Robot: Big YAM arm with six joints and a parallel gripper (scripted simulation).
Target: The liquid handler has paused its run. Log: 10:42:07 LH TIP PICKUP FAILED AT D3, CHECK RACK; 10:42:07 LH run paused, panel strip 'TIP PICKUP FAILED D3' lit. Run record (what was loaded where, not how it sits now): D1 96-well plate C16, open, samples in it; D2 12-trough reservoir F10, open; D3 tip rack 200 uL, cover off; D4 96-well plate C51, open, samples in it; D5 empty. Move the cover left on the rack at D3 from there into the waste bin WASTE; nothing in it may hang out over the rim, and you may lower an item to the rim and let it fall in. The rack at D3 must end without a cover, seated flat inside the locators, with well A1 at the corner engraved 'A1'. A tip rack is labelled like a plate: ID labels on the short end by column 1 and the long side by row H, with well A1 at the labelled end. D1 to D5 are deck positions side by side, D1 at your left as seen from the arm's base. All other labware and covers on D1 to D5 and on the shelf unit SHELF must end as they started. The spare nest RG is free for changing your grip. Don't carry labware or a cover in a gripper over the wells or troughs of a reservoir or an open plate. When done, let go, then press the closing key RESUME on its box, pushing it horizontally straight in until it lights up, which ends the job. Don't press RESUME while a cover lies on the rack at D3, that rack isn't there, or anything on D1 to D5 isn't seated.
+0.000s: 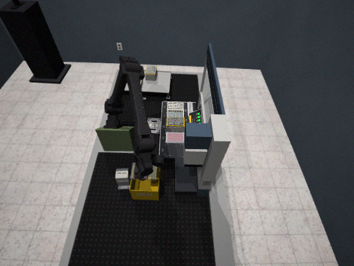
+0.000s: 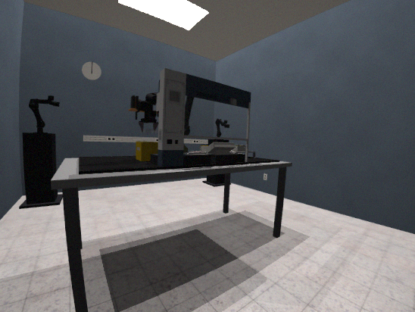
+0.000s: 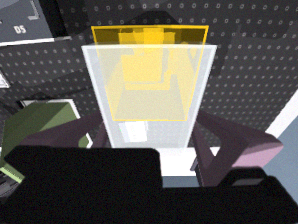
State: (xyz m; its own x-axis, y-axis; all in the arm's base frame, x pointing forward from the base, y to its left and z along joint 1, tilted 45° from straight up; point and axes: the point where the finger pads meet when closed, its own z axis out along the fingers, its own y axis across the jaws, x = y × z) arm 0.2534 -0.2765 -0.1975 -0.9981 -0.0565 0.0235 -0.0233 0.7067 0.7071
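We have the clear cover (image 3: 150,95) pinched between our gripper's (image 3: 150,135) two fingers, which stand wide apart on its sides, and it hangs directly above the yellow waste bin (image 3: 150,37); through the wrist camera we see the bin's open mouth and yellow walls right through the translucent plastic. From the top view our gripper (image 1: 144,172) sits over that bin (image 1: 145,190), hiding most of its opening, and the cover is largely hidden beneath the arm there. In the exterior view the gripper (image 2: 147,123) is raised well above the bin (image 2: 145,151), with a gap between them. Just beside the bin on its outer side stands a small grey box (image 1: 122,175). Further out, the deck (image 1: 168,152) carries a pink-topped plate (image 1: 174,137) and, beyond it, a yellow-framed tip rack (image 1: 175,121) whose top shows rows of tips; whether anything lies on it we cannot tell at this size. A blue pipetting head (image 1: 198,135) sits beside the plate, under the handler's grey gantry (image 1: 219,129), and green lights glow on a panel (image 1: 197,116). A green block (image 1: 114,139) stands by our arm, and the wrist view shows the engraved D5 position (image 3: 20,29) at upper left.
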